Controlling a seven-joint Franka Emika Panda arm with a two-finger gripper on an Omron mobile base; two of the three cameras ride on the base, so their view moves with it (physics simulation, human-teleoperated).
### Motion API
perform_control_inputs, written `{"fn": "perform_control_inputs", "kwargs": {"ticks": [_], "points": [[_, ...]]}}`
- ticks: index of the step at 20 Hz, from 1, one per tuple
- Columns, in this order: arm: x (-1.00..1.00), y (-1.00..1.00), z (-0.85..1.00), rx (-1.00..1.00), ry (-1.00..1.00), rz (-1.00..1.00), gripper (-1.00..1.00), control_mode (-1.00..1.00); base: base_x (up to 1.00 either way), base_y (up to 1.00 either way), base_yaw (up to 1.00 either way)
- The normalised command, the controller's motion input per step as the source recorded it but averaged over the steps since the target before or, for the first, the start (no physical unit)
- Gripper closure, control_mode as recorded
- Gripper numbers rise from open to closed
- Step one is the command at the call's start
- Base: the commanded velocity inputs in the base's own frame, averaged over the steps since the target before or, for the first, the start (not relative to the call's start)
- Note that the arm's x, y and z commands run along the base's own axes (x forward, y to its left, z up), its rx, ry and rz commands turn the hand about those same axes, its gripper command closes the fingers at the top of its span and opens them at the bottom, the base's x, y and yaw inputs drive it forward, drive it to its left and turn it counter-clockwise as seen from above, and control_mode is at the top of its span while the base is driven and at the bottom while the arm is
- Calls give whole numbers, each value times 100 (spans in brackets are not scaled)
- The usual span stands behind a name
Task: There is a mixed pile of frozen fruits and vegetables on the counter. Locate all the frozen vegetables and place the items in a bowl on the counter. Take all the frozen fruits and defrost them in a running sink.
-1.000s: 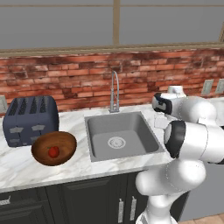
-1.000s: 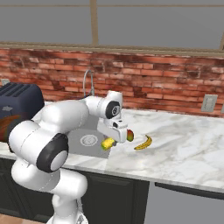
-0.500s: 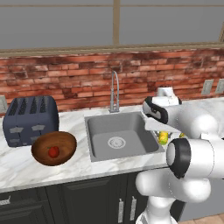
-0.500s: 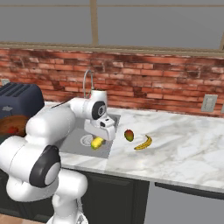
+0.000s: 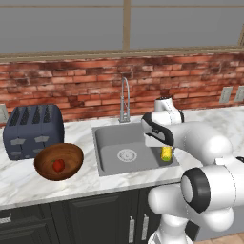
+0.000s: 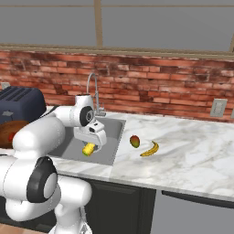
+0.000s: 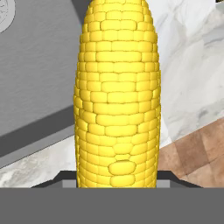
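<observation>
My gripper (image 5: pixel 165 147) is shut on the yellow corn cob (image 5: pixel 166 154), which hangs over the front right part of the grey sink (image 5: pixel 110 141). The hand view shows the corn cob (image 7: pixel 117 96) running upright between the jaws, above the sink edge and marble. To the left, the dark-brown bowl (image 5: pixel 71 155) holds the red round item (image 5: pixel 58 165). In the right base view the gripper (image 6: pixel 92 143) carries the corn cob (image 6: pixel 88 149), while the orange-red fruit (image 6: pixel 135 141) and the banana (image 6: pixel 150 149) lie on the counter (image 6: pixel 187 151) right of the sink (image 6: pixel 68 145).
A dark blue toaster (image 5: pixel 32 129) stands behind the bowl at the far left. The curved steel faucet (image 5: pixel 125 98) rises at the back of the sink. A brick wall runs along the back of the counter.
The arm has swung left with the corn cob, from beside the fruit and banana on the counter to over the sink's front right. The fruit and banana stay put.
</observation>
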Motion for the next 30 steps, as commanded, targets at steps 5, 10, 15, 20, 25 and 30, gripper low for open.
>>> {"fn": "perform_control_inputs", "kwargs": {"ticks": [5,10,15,20,25,30], "points": [[0,52,3,-3,0,9,100,-100,0,0,0],[0,54,11,-3,0,8,100,-100,0,0,0],[0,55,5,-5,1,7,100,-100,0,0,0],[0,56,1,-6,2,6,100,-100,0,0,0],[0,55,4,-5,3,5,100,-100,0,0,0],[0,54,17,-2,5,5,100,-100,0,0,0]]}}
